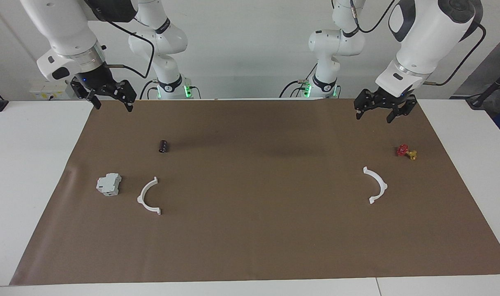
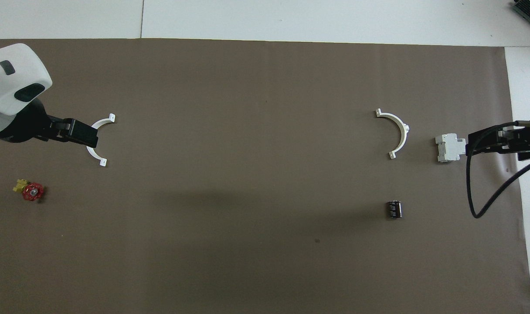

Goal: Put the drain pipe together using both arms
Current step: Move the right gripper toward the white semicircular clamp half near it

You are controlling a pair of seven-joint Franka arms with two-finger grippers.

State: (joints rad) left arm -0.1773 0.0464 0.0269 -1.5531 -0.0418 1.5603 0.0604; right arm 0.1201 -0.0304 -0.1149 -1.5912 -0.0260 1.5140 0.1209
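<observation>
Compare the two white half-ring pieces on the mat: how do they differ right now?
The half-ring at the left arm's end lies beside the red-and-yellow valve; the half-ring at the right arm's end lies beside the grey-white block. Their open sides face each other across the mat. Both lie flat, ungrasped, and look alike in shape.

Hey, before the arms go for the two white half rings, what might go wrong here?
1. Each half ring lies thin and flat on the brown mat, so fingers may slip off.
2. The grey block sits beside one half; the right end effector might bump it.
3. The halves lie wide apart, so the left end effector must help align them.
</observation>
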